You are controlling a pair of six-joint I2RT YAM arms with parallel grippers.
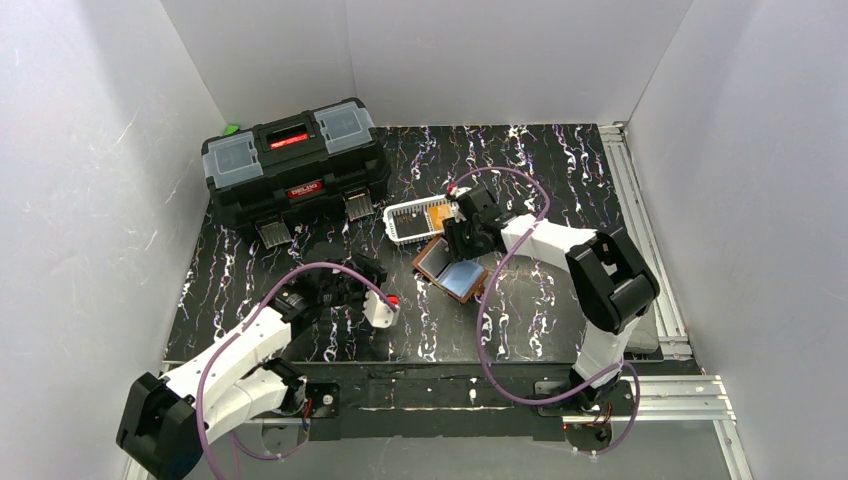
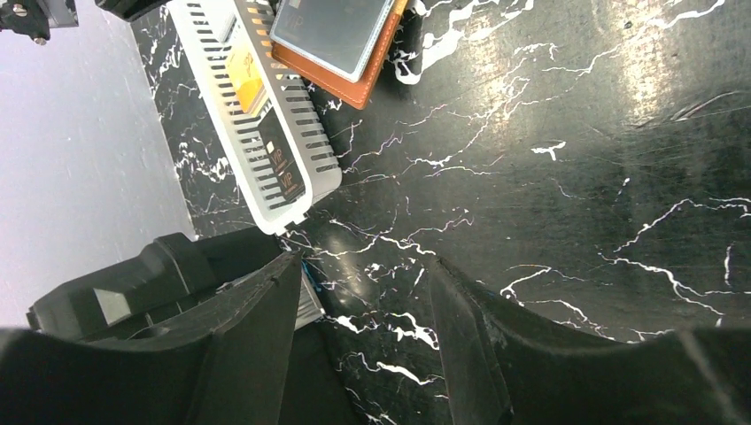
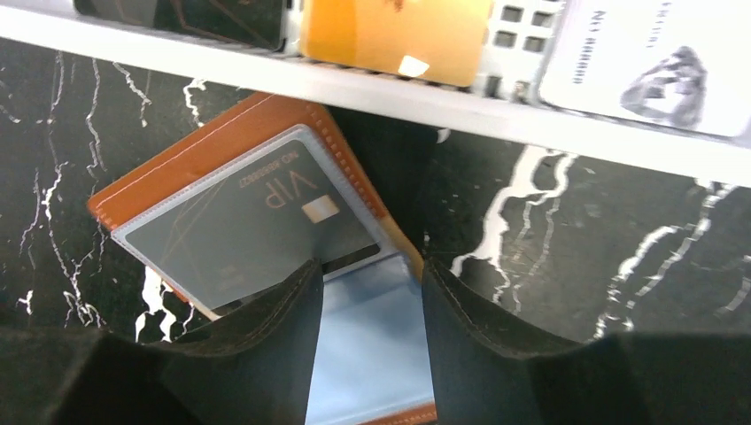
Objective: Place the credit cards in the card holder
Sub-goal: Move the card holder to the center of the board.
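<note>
My right gripper [image 1: 461, 242] hangs over the far edge of the open card holder [image 1: 458, 277]. The white basket [image 1: 405, 226] lies just beyond it, with an orange card [image 1: 440, 213] inside. My left gripper [image 1: 345, 280] sits low over the marbled table [image 1: 570, 180], the holder well apart to its right. The black toolbox [image 1: 295, 160] stands beyond it.

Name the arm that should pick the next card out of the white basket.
Right. The right gripper hangs open above the card holder, beside the white basket, with an orange card just ahead. The left gripper, also open, is over bare table, farther from both.
</note>
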